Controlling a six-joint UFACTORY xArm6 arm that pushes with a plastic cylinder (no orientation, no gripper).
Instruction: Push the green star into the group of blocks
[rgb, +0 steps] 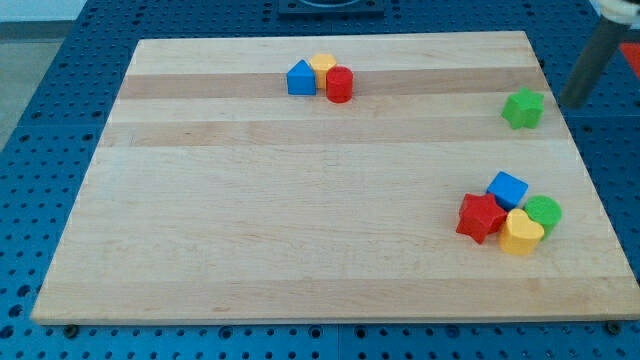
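The green star lies near the board's right edge, in the upper part of the view. My tip is just right of the star, at the board's right edge, with a small gap between them. A group of blocks sits at the lower right: a blue cube, a red star, a yellow heart and a green cylinder, all touching. The star is well above this group.
A second cluster sits at the top centre: a blue block, a yellow block and a red cylinder. The wooden board rests on a blue perforated table.
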